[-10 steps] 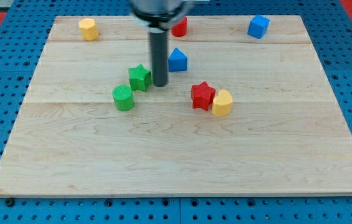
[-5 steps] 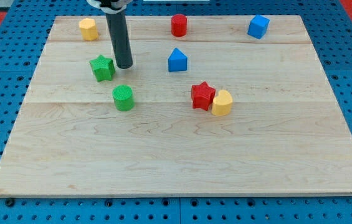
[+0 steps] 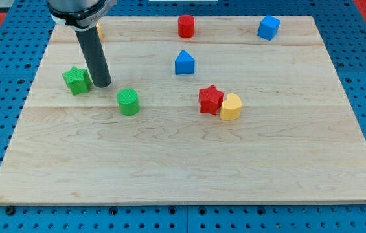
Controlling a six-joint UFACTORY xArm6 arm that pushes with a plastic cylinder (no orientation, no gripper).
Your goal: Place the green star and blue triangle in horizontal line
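Green star [image 3: 77, 80] & cyl [image 3: 128, 102], blue triangle [image 3: 184, 63] & cube [image 3: 269, 28], red star [image 3: 210, 99], yellow block [image 3: 230, 107], dark rod.

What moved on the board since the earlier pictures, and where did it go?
The green star slid toward the view's left, away from the blue triangle, with my tip following right beside it on its right. The green cylinder, red star, yellow block, red cylinder and blue cube stayed put.
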